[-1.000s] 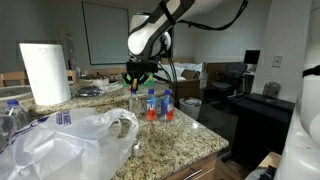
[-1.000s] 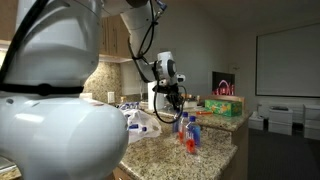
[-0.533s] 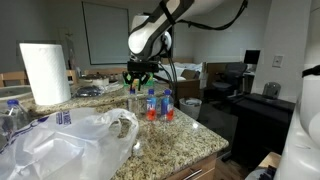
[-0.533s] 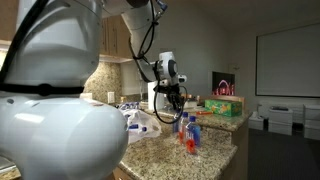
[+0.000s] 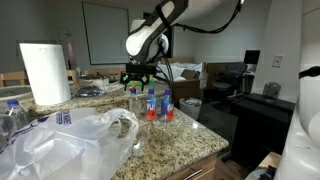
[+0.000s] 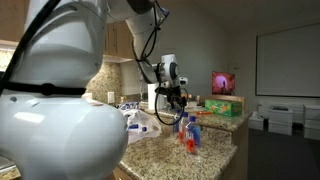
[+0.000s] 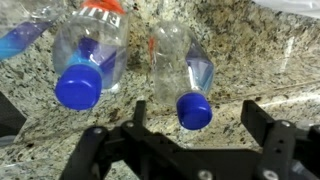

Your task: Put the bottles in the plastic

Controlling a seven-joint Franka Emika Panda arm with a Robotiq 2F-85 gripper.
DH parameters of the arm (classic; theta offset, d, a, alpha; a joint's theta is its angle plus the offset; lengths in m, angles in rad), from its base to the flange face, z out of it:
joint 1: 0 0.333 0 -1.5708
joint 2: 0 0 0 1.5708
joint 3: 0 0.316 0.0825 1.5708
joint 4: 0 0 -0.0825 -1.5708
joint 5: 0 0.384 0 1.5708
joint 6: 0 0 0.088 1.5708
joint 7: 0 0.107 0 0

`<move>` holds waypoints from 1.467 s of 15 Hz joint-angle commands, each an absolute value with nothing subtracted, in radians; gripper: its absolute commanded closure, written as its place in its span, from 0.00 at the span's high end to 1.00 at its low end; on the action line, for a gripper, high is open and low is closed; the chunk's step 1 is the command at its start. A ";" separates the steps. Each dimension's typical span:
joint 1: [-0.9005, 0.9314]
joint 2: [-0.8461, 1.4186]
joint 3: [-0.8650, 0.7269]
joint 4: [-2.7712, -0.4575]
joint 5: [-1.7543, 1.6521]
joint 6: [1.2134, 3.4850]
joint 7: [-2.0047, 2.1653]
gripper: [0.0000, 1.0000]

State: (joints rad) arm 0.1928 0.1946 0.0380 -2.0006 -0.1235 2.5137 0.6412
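Observation:
Three bottles stand close together on the granite counter (image 5: pixel 190 135). The two with red-orange on their labels stand beside a clear one (image 5: pixel 133 100). My gripper (image 5: pixel 137 82) hangs just above the clear bottle, open and holding nothing. In the wrist view my gripper (image 7: pixel 200 125) has its jaws wide apart on either side of the clear bottle's blue cap (image 7: pixel 195 110), without touching it. A red-labelled bottle (image 7: pixel 85 60) stands to its left. The plastic (image 5: pixel 75 140) lies crumpled at the near end of the counter. In an exterior view the bottles (image 6: pixel 188 133) are below my gripper (image 6: pixel 173 103).
A tall white paper towel roll (image 5: pixel 44 72) stands at the back of the counter. More bottles (image 5: pixel 12 115) (image 5: pixel 63 117) sit beside the plastic. The counter edge drops off just past the standing bottles. Boxes (image 6: pixel 222 105) sit on the far surface.
The jaws have gone from shut to wide open over the clear bottle's cap. The gripper has shifted slightly. The bottles have not moved.

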 commanded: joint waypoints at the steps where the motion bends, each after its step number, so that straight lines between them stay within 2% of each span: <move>1: 0.176 0.238 0.048 -1.940 -0.081 2.477 0.581 1.00; 2: 0.176 0.247 0.047 -1.928 -0.079 2.472 0.580 0.75; 3: 0.176 0.254 0.046 -1.921 -0.079 2.471 0.579 0.74; 10: 0.185 0.267 0.039 -1.890 -0.093 2.412 0.605 0.26; 13: 0.184 0.259 0.039 -1.885 -0.092 2.385 0.607 0.10; 14: 0.189 0.246 0.033 -1.894 -0.112 2.382 0.622 0.12; 22: 0.159 0.049 0.083 -2.032 0.045 2.441 0.437 0.12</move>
State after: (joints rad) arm 0.1872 0.1574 0.0472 -1.9347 -0.0634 2.4220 0.5689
